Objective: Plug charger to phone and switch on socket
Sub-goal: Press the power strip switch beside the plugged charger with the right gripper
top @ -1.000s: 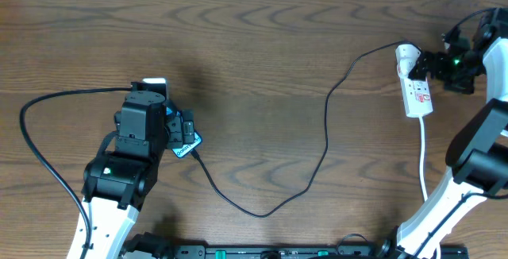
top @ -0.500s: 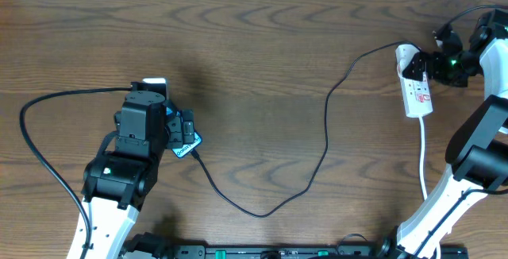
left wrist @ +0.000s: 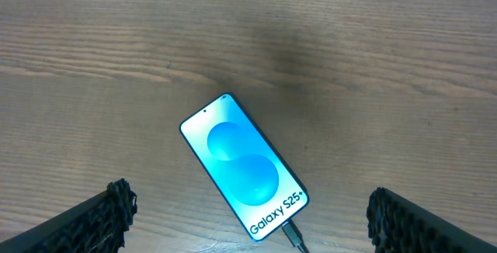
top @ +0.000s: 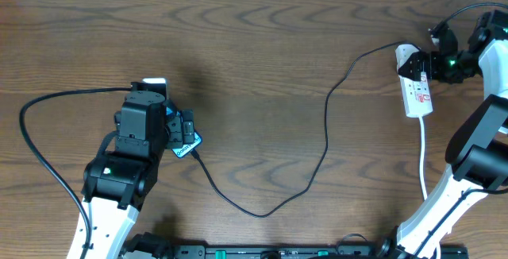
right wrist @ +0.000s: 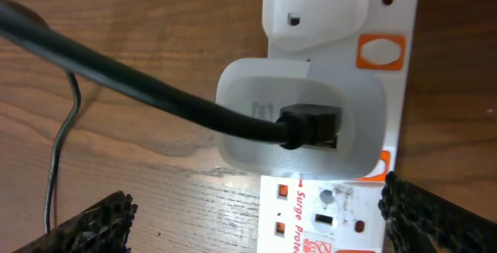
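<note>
Phone (left wrist: 243, 168) is lying screen-up on the wooden table (top: 254, 44), below the wide-spread, empty fingers of my left gripper (left wrist: 248, 220); the tip of the charger (left wrist: 293, 236) is meeting its bottom edge. My right gripper (right wrist: 256, 206), spread and grasping nothing, is hovering over the socket (right wrist: 342, 20), where the charger's white adapter is sitting plugged in. Wood grain is filling every view; a pale strip is edging the table's far side.

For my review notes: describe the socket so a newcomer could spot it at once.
Go to the table's right side. The socket lies there, a narrow white strip with red markings and a white cord. Only it has the black charger plugged into a white adapter at one end.
</note>
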### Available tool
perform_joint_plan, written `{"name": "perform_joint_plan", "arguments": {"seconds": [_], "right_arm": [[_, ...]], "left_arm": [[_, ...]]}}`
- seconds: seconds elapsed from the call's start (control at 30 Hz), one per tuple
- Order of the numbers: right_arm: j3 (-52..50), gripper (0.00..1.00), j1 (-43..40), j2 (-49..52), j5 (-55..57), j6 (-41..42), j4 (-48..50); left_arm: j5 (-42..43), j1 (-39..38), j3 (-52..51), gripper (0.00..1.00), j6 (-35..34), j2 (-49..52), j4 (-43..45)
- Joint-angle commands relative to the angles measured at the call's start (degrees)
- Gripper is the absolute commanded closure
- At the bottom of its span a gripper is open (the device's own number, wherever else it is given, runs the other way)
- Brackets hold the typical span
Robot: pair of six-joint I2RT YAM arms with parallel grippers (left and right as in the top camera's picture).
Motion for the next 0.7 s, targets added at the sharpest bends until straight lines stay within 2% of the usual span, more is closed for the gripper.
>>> {"name": "perform_joint_plan", "arguments": {"seconds": [0.0, 0.67], "right_arm": [[-0.94, 0.01, -0.13, -0.04, -1.66, -1.6, 0.24], [-7.15, 0.01, -0.09, -0.04, -3.78, 0.79, 6.56]], "left_arm": [[-1.11, -0.13, 0.24, 0.02, 0.5, 0.17, -0.11], [-1.11, -0.13, 0.24, 0.03, 0.5, 0.17, -0.11]]}}
